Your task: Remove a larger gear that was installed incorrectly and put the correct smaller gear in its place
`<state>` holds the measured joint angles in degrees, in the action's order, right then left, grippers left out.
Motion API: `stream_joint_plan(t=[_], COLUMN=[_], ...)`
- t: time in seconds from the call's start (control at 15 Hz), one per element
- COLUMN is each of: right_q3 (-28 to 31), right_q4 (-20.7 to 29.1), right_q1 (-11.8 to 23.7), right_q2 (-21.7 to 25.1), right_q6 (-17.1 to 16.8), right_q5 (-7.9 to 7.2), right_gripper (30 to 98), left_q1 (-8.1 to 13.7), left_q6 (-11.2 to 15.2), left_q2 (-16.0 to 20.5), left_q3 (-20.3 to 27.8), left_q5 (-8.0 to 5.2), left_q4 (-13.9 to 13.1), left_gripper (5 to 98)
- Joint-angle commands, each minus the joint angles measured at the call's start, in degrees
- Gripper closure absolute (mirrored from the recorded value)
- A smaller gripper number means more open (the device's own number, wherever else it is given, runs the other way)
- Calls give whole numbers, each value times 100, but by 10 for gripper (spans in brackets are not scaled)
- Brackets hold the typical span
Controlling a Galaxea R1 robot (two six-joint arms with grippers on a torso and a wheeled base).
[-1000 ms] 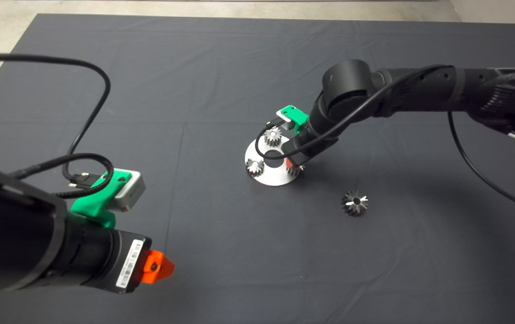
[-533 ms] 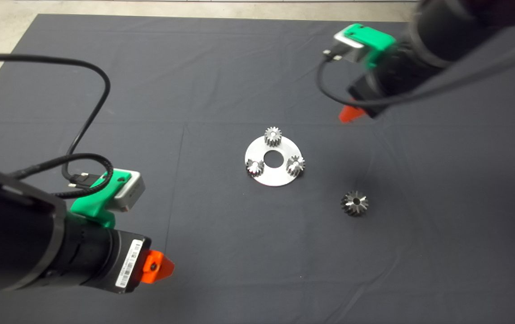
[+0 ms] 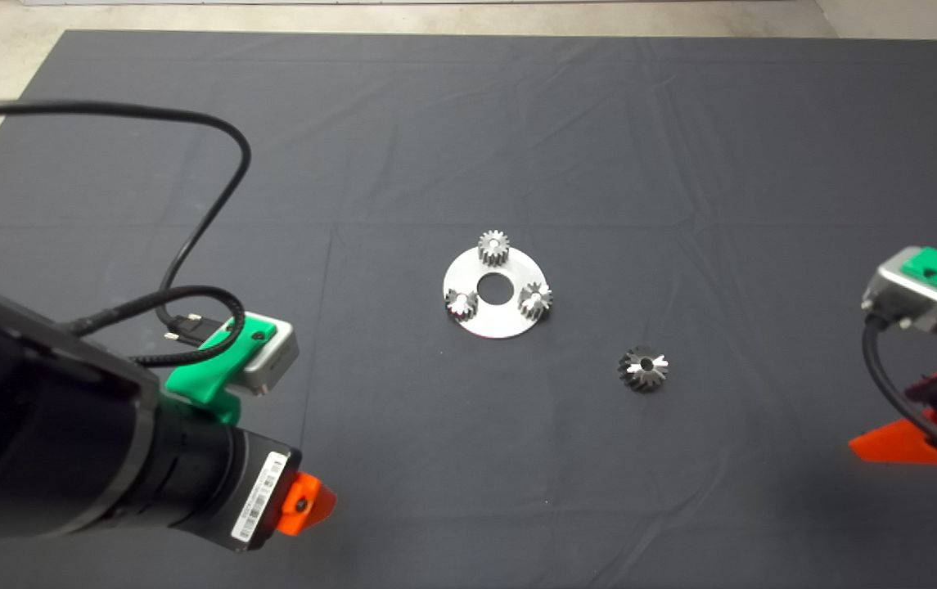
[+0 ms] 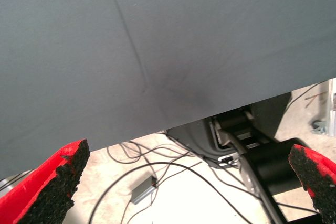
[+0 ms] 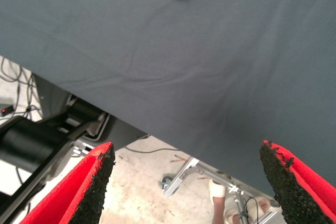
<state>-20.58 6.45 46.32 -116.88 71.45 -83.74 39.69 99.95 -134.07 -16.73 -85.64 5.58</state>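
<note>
- Sitting loose on the dark mat [image 3: 403,114], the larger gear [image 3: 644,368] lies off the round metal plate [image 3: 494,321], toward the right arm's side and well apart from both grippers.
- Smaller gear [image 3: 535,300] sits on the plate's right-hand spot; another small bevel gear [image 3: 461,303] on the left spot, a straight-toothed grey gear [image 3: 493,247] at the far spot. Plate's centre hole is bare.
- Judging by this: swap looks done, big gear out, small one seated. Whether it's fully down on its peg can't tell from above.
- Key relation: if the big gear needs further moving, right gripper [image 3: 910,446] is the nearer one; gear lies inboard of it, toward the mat's centre. Gear rests flat, bore axis vertical, so approach would be top-down.
- Right gripper parked at lower right edge, low, near the mat's border. Right wrist view: jaws wide open, nothing between; a pale toothed gear shape shows on the mat, mat edge, floor and a person's shoe beyond.
- Left gripper [image 3: 304,505] parked lower left, well apart from the plate. Left wrist view: jaws wide open, empty; only mat, cables and floor.
</note>
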Motion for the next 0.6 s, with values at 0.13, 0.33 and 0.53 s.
stream_joint_plan(t=[0.13, 0.33, 0.53], right_q3=[45, 47, 47], right_q4=[146, 146, 146], right_q1=[105, 105, 105], right_q2=[30, -287, -320], right_q6=[229, 224, 221], right_q5=[-2, 7, 7], right_gripper=[512, 463, 452], left_q1=[74, 74, 74], left_q6=[-458, -386, -297], left_q2=[80, 230, 286], left_q3=[-49, -5, 39], left_q5=[21, 15, 109], left_q4=[-49, -66, -66], left_gripper=[59, 59, 59])
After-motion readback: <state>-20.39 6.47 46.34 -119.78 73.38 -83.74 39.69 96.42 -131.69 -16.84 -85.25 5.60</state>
